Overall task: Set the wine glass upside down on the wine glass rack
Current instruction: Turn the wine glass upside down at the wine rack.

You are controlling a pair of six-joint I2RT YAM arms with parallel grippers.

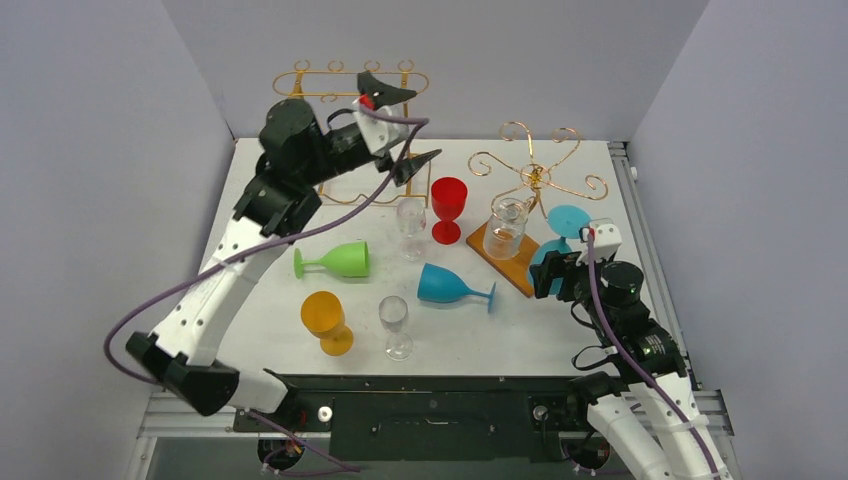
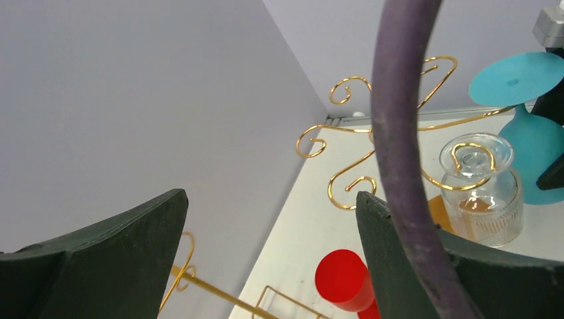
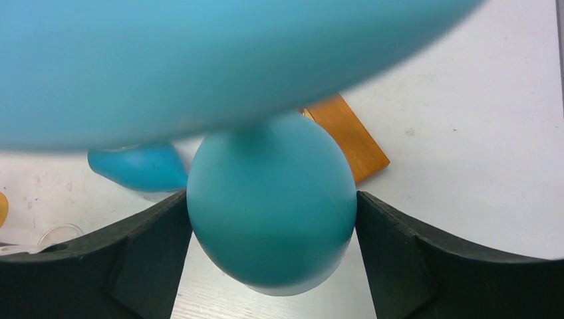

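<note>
Two sets of fingers, one job. Spread near their widest, right fingers (image 3: 425, 266) flanking the bowl of the teal wine glass (image 3: 269, 219), pads right at its sides; firm grip or bare touch, impossible to tell. Bowl down and foot up, directly between those fingers, apparently clear of the tabletop (image 3: 465, 133). Just above and beyond the fingertips, the gold wine glass rack (image 1: 535, 175) on its wooden base (image 3: 346, 136), with a clear jug standing upright at the fingers' left. Foot level with the rack's near arm; seated on the wire or not, hard to say from any view.

Wide apart and empty, left fingers (image 2: 100, 259) raised far to the left of the right fingers, well apart from that rack.

To finish well: keep the stem plumb and the foot flat. Slide the stem into the wire slot sideways, not downward. Confirm the foot resting on both sides of the wire before parting the fingers. Part slowly and evenly, avoiding any nudge on the bowl. Draw straight back toward the near edge, away from the clear jug just left of the fingers. Judged risks: a swing into that neighbour, or a foot half-caught and tipping out. Leave the blue glass (image 1: 450, 285), on its side well left of the fingers, for later.
</note>
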